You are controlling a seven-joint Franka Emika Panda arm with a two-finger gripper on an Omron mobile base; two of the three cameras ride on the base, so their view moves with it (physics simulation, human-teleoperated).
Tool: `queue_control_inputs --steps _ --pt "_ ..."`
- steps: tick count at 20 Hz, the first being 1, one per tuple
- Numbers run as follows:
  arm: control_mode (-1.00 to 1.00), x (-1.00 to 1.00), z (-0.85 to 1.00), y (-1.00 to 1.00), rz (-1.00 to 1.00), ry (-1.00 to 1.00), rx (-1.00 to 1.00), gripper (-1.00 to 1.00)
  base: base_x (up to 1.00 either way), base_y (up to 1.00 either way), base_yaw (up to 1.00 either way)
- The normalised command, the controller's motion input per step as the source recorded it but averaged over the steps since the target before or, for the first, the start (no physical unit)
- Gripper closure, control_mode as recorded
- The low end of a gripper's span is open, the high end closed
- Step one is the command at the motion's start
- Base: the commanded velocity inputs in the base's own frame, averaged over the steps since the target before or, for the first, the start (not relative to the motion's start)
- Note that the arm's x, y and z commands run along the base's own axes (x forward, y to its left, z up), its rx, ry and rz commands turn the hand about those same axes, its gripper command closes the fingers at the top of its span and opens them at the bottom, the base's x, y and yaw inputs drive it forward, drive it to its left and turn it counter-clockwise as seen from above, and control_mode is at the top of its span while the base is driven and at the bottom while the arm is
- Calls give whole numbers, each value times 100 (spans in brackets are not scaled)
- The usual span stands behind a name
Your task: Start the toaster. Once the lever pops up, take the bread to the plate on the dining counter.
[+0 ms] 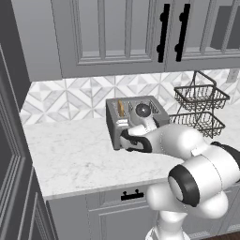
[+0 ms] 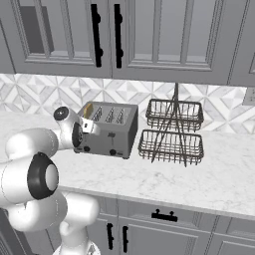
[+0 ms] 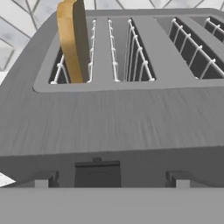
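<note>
In the boxy grey toaster (image 3: 113,122), thin golden bread (image 3: 72,41); end effector (image 3: 109,180) wide.

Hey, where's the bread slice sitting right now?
The bread stands upright in the leftmost slot of the toaster in the hand view, sticking up above its top, on the end farthest from the wire basket rack.

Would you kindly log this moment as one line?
gripper: open, astride lever | toaster: on worktop | bread: upright in leftmost slot | stage: lever not yet pressed
</note>
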Motion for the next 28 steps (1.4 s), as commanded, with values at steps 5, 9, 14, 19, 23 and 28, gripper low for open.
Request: queue_control_inputs --steps 5,9,14,19,23,28 --pt "-100 0 0 0 0 0 0 100 0 0 0" --pt "-100 0 0 0 0 0 0 100 0 0 0" --pt "-100 0 -3 0 0 0 0 100 0 0 0" --pt "-100 0 -39 0 0 0 -5 100 0 0 0" --pt "-100 0 -41 0 0 0 -6 100 0 0 0" --pt "-100 0 -58 0 0 1 -8 100 0 0 0"
